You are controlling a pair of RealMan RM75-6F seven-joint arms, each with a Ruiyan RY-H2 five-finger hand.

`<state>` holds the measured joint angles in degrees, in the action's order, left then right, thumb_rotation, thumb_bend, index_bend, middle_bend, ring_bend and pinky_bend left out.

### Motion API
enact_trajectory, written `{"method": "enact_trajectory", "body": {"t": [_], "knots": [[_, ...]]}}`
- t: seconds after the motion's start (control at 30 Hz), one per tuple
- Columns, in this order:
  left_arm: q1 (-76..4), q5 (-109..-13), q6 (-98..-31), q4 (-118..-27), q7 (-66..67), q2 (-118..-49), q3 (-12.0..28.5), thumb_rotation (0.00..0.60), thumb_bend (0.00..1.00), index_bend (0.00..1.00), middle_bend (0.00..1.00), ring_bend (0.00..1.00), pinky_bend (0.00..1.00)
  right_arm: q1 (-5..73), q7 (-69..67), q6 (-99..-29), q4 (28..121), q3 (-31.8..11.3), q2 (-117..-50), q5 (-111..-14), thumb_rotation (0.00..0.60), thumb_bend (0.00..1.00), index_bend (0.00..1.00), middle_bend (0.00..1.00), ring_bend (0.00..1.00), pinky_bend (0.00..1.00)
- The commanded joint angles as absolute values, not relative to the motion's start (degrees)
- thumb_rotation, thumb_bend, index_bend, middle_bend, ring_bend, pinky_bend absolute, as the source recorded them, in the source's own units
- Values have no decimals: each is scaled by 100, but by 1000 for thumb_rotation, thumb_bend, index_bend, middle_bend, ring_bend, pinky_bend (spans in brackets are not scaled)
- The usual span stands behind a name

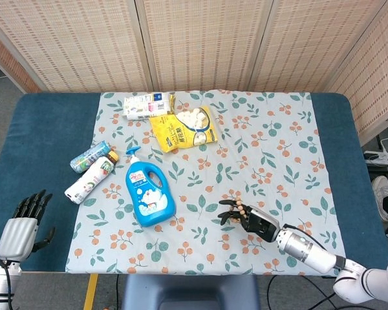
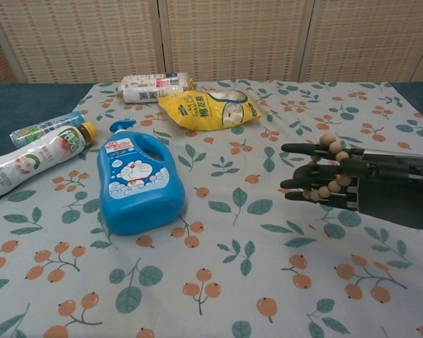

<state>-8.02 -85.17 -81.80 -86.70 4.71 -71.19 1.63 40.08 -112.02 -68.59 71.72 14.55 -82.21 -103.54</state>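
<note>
The right robot hand (image 2: pixel 352 184) hovers over the floral cloth (image 1: pixel 271 142) near the front edge of the tabletop (image 1: pixel 45 129), fingers extended, with a bead bracelet (image 2: pixel 329 169) looped around them. The left robot hand (image 1: pixel 22 223) is released, fingers apart, at the front-left corner. A blue jug (image 2: pixel 137 182) lies well apart, toward the left edge.

The right robot hand (image 1: pixel 246 217) lies low over the floral cloth (image 1: pixel 271 142) on the bench (image 1: pixel 45 129), fingers stretched toward the blue detergent bottle (image 1: pixel 149 196), with a string of wooden beads (image 1: pixel 238 205) looped across them. The left robot hand (image 1: pixel 22 226) rests empty, fingers apart, at the bench's near left edge. Farther back lie two bottles (image 1: pixel 90 171), a yellow snack bag (image 1: pixel 183 128) and a white tube (image 1: pixel 144 104).
</note>
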Motion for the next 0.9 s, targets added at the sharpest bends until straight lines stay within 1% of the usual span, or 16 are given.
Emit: {"method": "enact_trajectory", "body": {"t": [0.03,0.1,0.2,0.23,0.33,0.43,0.5,0.63,0.73,0.8,0.87,0.9], "knots": [[-795,-8523,-8193,-8679,468,-7113,161,600,440,0,0,0,105,3995,-9887,-6521,7274,1347,-8185,-10092,600,1000,77,381,23,41],[-796,-8528,-8195,-8680,462,-7109,161,600,441,0,0,0,105,3956,-8892,-6336,7315,1227,-8177,-9899,600,1000,98,381,23,38],[-793,-8535,-8202,-8684,447,-7103,160,600,440,0,0,0,105,3946,-6650,-6007,7242,1011,-8138,-9654,600,1000,120,382,23,32],[-793,-8537,-8203,-8686,442,-7101,161,600,440,0,0,0,105,3888,-5635,-5933,7167,883,-8182,-9484,600,1000,128,382,23,30],[-793,-8552,-8211,-8697,430,-7093,158,600,441,0,0,0,105,3785,-3674,-5817,7066,625,-8264,-9111,600,1000,173,382,23,20],[-783,-8566,-8234,-8709,425,-7086,155,600,440,0,0,0,105,3689,-2005,-5829,6814,460,-8363,-8871,600,1000,229,383,23,14],[-780,-8574,-8243,-8715,423,-7081,153,600,440,0,0,0,105,3636,-1184,-5817,6675,417,-8417,-8768,600,1000,250,385,23,11],[-781,-8582,-8238,-8716,422,-7080,148,600,440,0,0,0,106,3585,260,-5557,6649,429,-8360,-8540,600,1000,240,386,23,0],[-785,-8582,-8228,-8714,421,-7080,147,600,440,0,0,0,105,3569,1110,-5397,6708,446,-8300,-8409,600,1000,173,386,23,0],[-786,-8579,-8225,-8714,428,-7080,147,600,440,0,0,0,106,3566,1439,-5318,6763,455,-8267,-8359,600,1000,131,382,23,0],[-786,-8574,-8221,-8713,426,-7081,149,600,440,0,0,0,105,3547,1607,-5200,6874,440,-8233,-8238,600,999,111,364,22,0],[-786,-8574,-8223,-8711,425,-7082,150,600,440,0,0,0,106,3543,1629,-5144,6941,429,-8204,-8184,600,960,100,342,19,0]]}}
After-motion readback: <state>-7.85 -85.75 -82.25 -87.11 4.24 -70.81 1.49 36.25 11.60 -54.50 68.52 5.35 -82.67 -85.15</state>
